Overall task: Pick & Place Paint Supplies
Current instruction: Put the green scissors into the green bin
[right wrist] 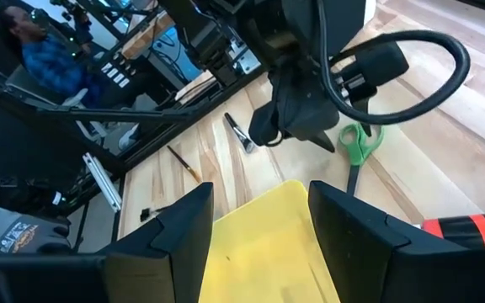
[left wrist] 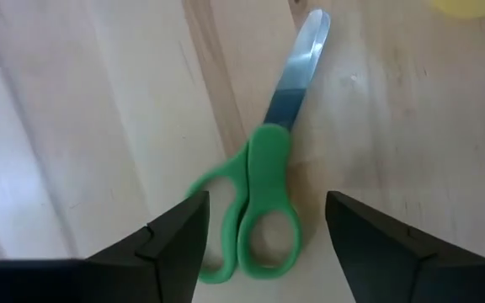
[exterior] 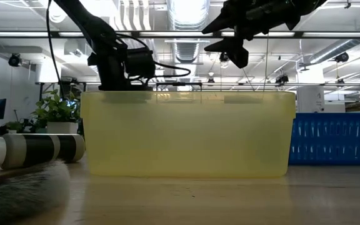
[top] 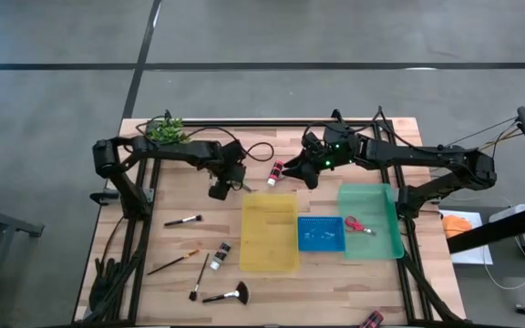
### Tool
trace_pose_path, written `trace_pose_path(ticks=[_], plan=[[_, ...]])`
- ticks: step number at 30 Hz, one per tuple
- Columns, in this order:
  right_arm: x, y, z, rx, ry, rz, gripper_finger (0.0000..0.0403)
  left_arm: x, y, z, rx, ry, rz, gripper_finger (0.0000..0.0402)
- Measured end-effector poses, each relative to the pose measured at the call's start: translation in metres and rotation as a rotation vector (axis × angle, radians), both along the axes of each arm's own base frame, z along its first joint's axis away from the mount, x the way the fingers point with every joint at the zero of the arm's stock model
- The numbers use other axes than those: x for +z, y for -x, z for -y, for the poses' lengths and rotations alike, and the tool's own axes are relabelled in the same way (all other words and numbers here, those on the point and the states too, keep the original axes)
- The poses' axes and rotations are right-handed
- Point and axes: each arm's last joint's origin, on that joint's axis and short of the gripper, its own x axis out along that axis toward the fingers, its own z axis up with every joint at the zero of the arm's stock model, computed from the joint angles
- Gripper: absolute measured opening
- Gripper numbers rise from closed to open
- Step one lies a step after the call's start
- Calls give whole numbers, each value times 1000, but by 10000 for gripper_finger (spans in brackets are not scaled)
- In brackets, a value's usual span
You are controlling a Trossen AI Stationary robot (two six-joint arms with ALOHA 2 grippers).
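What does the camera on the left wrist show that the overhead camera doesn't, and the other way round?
Only the left wrist view shows the green scissors whole, lying flat on the wood between the left gripper's open fingers. Only the high view shows the whole trays, yellow, blue and green, the red scissors, the brushes and the right gripper. Both show the wooden table.

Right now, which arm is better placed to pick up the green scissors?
Left. The left gripper hangs open directly above the green scissors, its fingers either side of the handles. The right gripper is open too, but sits farther off, near the yellow tray.
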Motion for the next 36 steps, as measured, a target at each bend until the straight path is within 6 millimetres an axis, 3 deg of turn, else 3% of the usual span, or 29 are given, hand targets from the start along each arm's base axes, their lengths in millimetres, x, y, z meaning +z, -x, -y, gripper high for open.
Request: trace_pose_path(ticks=[8, 21, 36], plan=[[0, 0, 0, 0, -1, -3, 193, -14, -3, 1, -6, 28, -43, 229], [-1, 0, 0, 1, 1, -4, 193, -20, -2, 1, 61, 41, -52, 103], [-1, -1, -4, 15, -5, -3, 193, -9, 3, 3, 116, 64, -35, 76]])
